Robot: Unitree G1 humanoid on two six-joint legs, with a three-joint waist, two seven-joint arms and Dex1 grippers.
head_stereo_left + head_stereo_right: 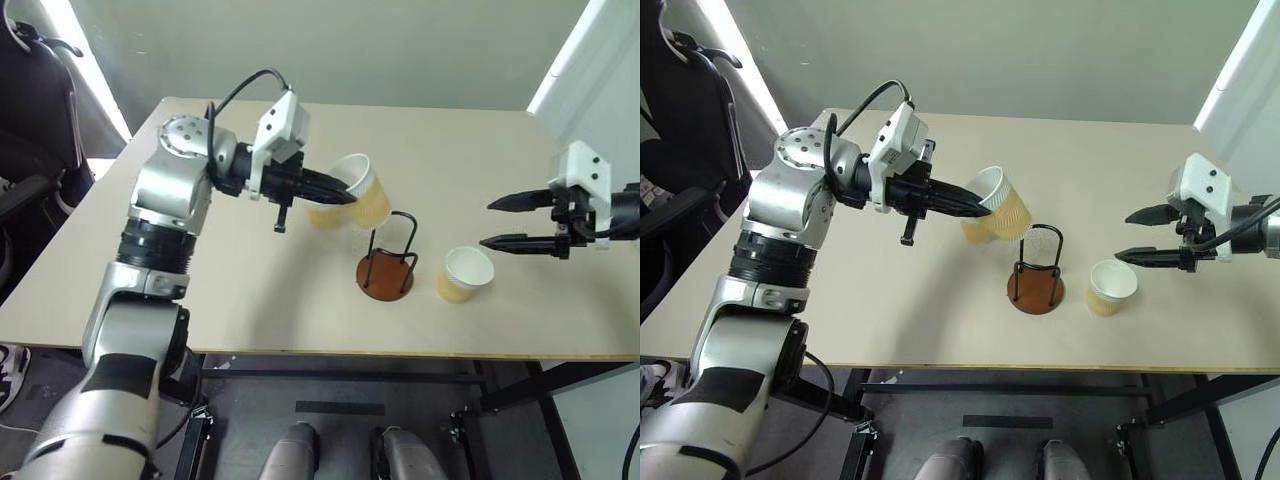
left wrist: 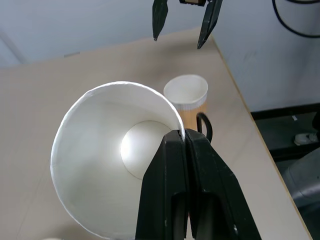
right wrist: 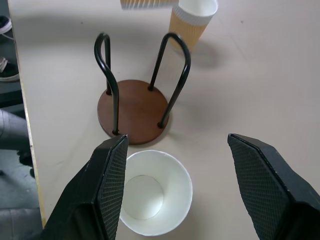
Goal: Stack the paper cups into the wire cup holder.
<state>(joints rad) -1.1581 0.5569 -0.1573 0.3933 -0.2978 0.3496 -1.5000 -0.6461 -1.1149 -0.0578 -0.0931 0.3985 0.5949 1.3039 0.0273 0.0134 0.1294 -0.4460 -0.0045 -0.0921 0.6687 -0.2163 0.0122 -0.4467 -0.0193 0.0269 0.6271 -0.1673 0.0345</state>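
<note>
My left gripper is shut on the rim of a tan paper cup, holding it tilted in the air just up and left of the wire cup holder. The cup's white inside faces the left wrist camera. The holder has a brown disc base and black wire loops and stands empty at the table's middle. A second paper cup stands on the table, partly hidden behind the held one. The third cup stands upright just right of the holder. My right gripper hovers open and empty above and right of that cup.
The beige table ends close in front of the holder, with floor and a black frame below. A dark chair stands off the table's left side. A white panel rises at the far right corner.
</note>
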